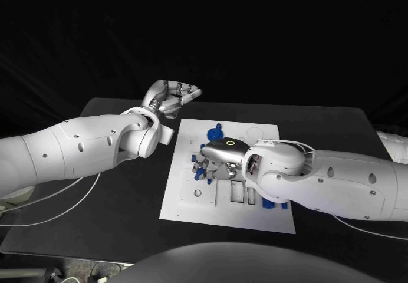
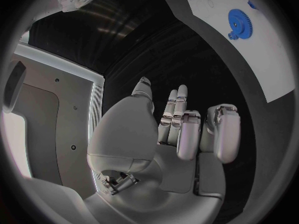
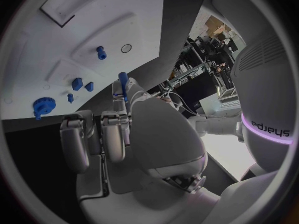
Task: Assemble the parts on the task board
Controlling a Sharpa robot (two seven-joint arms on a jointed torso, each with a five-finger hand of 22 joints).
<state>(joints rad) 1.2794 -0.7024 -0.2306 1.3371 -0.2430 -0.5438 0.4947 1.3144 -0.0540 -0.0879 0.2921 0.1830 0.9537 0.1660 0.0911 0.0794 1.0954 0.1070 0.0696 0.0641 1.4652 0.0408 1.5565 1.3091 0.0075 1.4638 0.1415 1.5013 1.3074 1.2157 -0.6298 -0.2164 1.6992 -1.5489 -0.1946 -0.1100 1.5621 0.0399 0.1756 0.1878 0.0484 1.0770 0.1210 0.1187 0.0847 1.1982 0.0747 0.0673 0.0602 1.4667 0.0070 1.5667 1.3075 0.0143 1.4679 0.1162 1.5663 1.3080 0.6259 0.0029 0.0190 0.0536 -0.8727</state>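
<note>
While the right hand (image 1: 223, 160) worked over the middle of the white board (image 1: 192, 203), an insertion step looked to be in hand.

From the head camera, the left hand (image 1: 173, 94) hung curled and empty beyond the board's far left corner; a blue gear (image 1: 215, 134) lay on the board's far part. At the left wrist, the fingers (image 2: 187, 129) were folded on nothing. At the right wrist, a slim blue peg (image 3: 123, 82) was pinched at the fingertips above the board; next, I judged, it needed lining up with a hole and pressing down.
</note>
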